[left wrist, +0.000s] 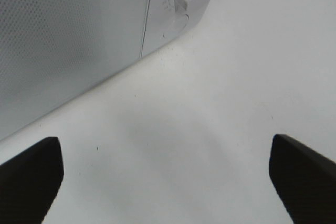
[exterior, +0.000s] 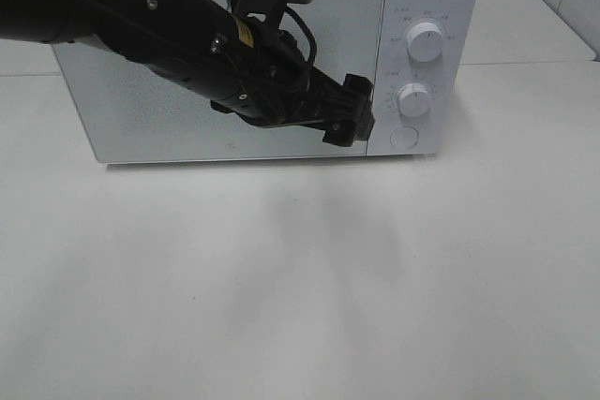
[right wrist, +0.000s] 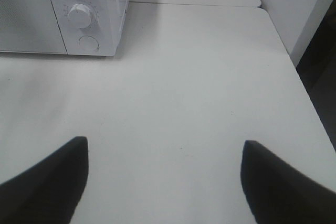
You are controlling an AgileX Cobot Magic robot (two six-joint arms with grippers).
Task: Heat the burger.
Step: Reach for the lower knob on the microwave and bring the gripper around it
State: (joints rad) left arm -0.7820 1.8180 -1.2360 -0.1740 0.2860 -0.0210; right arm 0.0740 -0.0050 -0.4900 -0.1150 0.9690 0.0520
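The left pincer (exterior: pixel 350 111), released with its fingers spread wide, hangs just in front of the closed door of the white boxy microwave (exterior: pixel 141 119). The round white lower dial (exterior: pixel 412 98) is just beside this pincer. The right pincer (right wrist: pixel 165 182), also released, hovers over the white tabletop (right wrist: pixel 199 77), with the microwave well ahead of it. The burger is hidden in every view.

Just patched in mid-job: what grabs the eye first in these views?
The black left arm dominates, slanting across the closed white microwave at the back of the table. Its open left tool is near the door's edge, just short of the lower knob. The right tool hangs open over the table, away from the microwave. No burger shows in any view.
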